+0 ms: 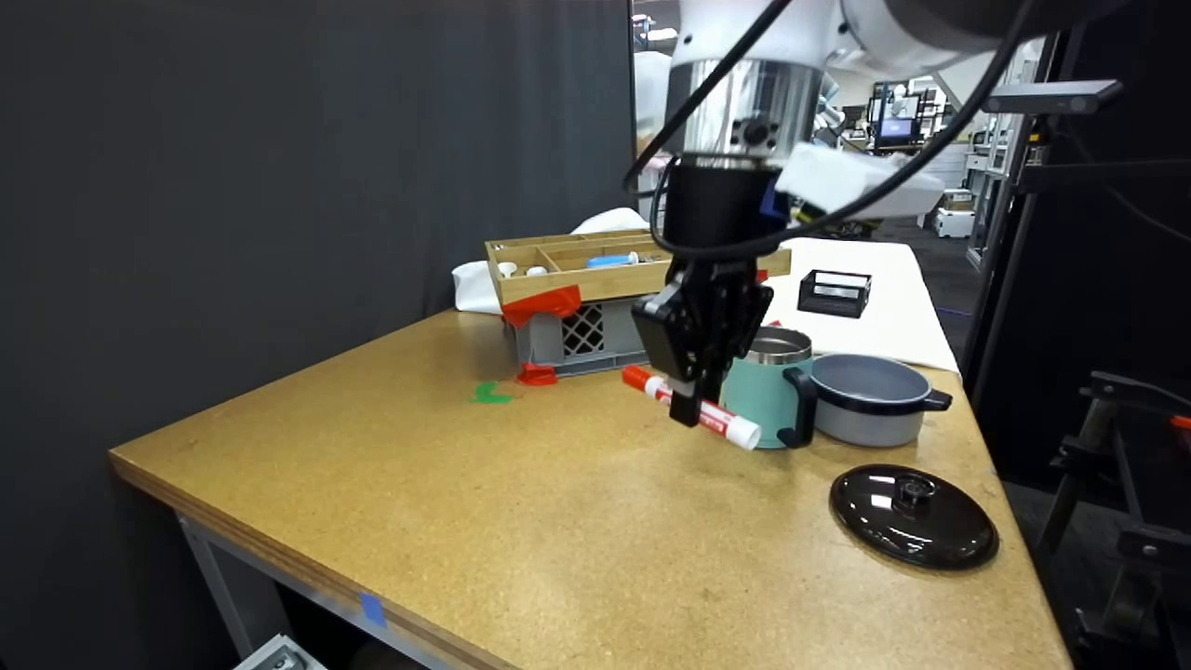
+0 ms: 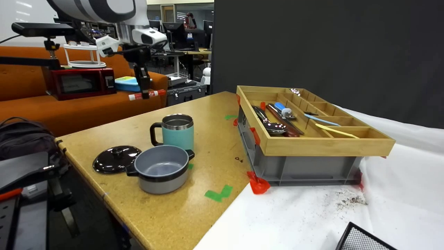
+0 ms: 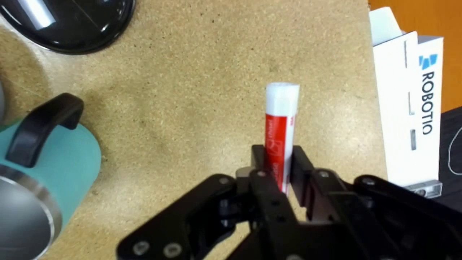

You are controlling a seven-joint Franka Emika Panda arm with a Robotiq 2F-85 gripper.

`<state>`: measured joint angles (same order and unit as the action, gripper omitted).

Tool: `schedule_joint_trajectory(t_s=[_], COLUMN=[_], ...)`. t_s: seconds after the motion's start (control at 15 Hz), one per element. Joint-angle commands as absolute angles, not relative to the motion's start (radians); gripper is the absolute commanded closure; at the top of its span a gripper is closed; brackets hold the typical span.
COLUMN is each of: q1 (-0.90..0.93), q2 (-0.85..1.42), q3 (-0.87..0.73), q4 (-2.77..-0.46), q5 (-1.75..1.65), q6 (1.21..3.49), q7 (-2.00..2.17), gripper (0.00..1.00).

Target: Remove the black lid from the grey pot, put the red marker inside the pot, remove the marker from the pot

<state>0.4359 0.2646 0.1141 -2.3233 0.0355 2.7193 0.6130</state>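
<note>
Tan particleboard surface [image 1: 447, 521]: a low, round grey metal pot [image 2: 163, 185] stands uncovered, its glossy round black lid [image 1: 916, 521] near it.
Teal metal mug [image 2: 178, 137]: beside the pot; a low sideways approach could knock it, or loose aim could bring the slim red-and-white marker [image 3: 276, 133] down on it.
Pot: its rim may catch the marker if lowered crosswise, swivelling it in the grip.
Black claw [image 3: 278, 158]: pinching the marker near mid-length, above the surface; the marker runs roughly level, jutting out both sides.
</note>
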Motion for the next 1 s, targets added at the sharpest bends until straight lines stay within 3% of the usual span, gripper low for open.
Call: schedule_joint_trajectory(t_s=[0.0,0.53,0.93], q1=[0.387,0.208,0.08], q2=[0.104,-0.225,-0.22], q3=[0.121,0.117,0.023], q4=[-2.433,-2.539,-2.525], q5=[0.051,0.17,0.306], q6=[2.674,2.229,2.018], q7=[0.664,0.633,0.485], gripper=[0.95,0.95,0.95])
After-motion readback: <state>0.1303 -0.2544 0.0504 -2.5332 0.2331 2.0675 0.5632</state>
